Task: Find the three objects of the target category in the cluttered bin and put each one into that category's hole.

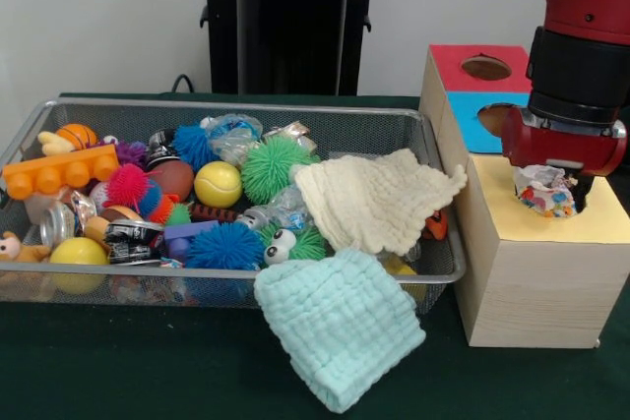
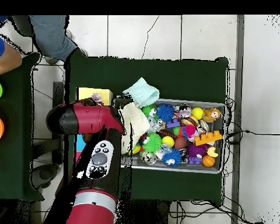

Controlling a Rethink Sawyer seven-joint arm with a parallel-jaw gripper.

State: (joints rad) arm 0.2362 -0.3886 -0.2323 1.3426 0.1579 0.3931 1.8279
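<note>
- One bin (image 1: 236, 110) of silver wire mesh stands on the dark green table (image 1: 118, 361), at 9 o'clock from the row of boxes in the front view.
- Three boxes stand in a row: a yellow-topped box (image 1: 536, 282) nearest the camera, a blue-topped box (image 1: 472, 125) behind it, and a red-topped box (image 1: 463, 66) farthest.
- Two cloths: a cream cloth (image 1: 374, 199) lies in the bin's 3 o'clock end; a pale green cloth (image 1: 340, 327) hangs over the near rim onto the table.
- In the bin: two blue spiky balls, one (image 1: 224, 246) near the front and one (image 1: 194, 145) toward the back; one large green spiky ball (image 1: 274, 168); one pink spiky ball (image 1: 126, 184); two yellow balls, (image 1: 218, 184) and (image 1: 78, 253); one orange building block (image 1: 59, 174) at 9 o'clock.
- The end effector (image 1: 547, 194) sits over the yellow box's hole, letting go of a crumpled multicoloured object (image 1: 544, 191).
- In the overhead view, a person's arm (image 2: 49, 35) shows at 11 o'clock.
</note>
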